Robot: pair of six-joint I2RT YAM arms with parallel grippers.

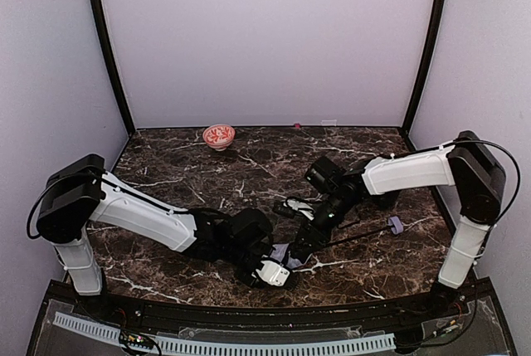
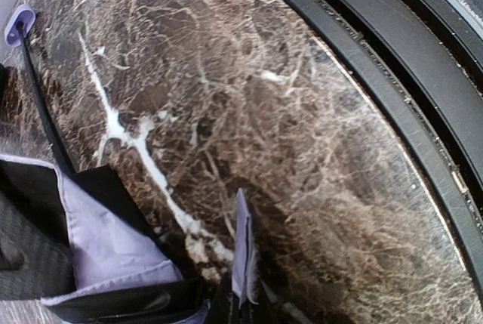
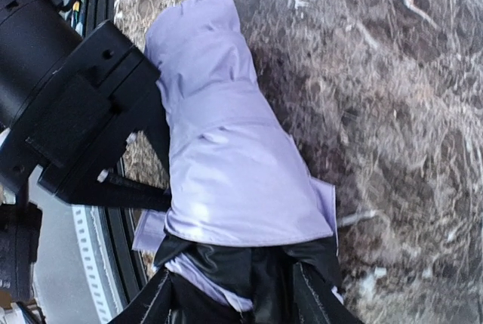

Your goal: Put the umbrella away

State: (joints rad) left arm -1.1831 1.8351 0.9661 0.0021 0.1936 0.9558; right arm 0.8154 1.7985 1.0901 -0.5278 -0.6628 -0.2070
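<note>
The umbrella (image 1: 281, 251) lies folded on the marble table, a bundle of pale lavender fabric with black inside. Its thin black shaft (image 1: 357, 236) runs right to the small lavender handle (image 1: 396, 225). My left gripper (image 1: 274, 271) is at the bundle's near side, shut on a thin lavender fabric flap (image 2: 243, 252). The handle (image 2: 19, 23) and shaft (image 2: 41, 105) show at far left in the left wrist view. My right gripper (image 1: 300, 246) is at the bundle's far side. Its fingers (image 3: 155, 301) are open over the bundle's black and lavender end (image 3: 226, 158).
A red patterned bowl (image 1: 218, 135) stands at the back of the table, left of centre. The black raised rim (image 2: 392, 75) of the table's near edge runs close to my left gripper. The left arm's black body (image 3: 68, 105) presses against the bundle.
</note>
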